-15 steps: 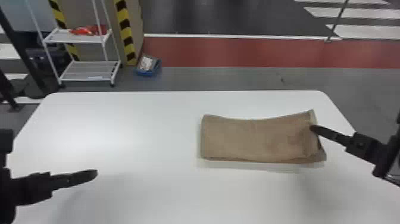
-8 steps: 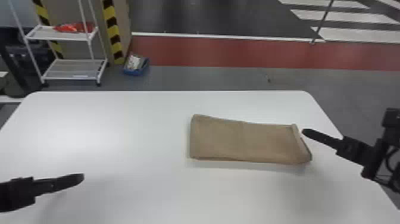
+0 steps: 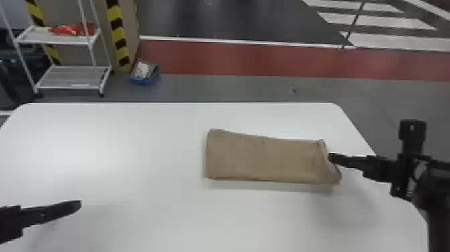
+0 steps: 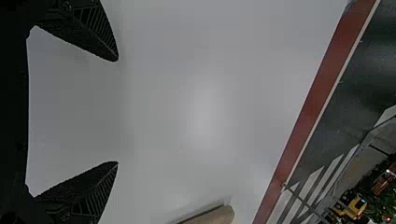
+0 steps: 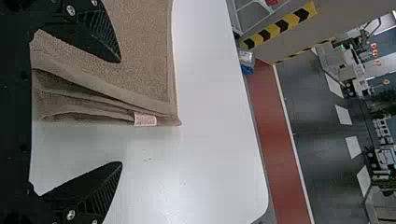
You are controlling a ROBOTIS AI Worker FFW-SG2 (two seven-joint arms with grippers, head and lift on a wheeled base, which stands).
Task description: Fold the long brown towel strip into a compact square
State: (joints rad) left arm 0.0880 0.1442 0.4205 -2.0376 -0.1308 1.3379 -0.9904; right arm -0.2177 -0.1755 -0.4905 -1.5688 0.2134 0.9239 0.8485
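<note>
No legible text or numbers

open tabletop (image 3: 134, 147) left of towel (image 3: 261, 159), right gripper (image 3: 332, 158) obstructing right end

Brown Towel (image 3: 261, 157) Lies Folded in an Oblong

The plain, nubby cloth rests flat in layers, its length running crosswise on the right half of the white surface (image 3: 110, 144). Its end nearest the surface's right edge gapes loosely and bears a small pale label (image 5: 145, 119).
</note>
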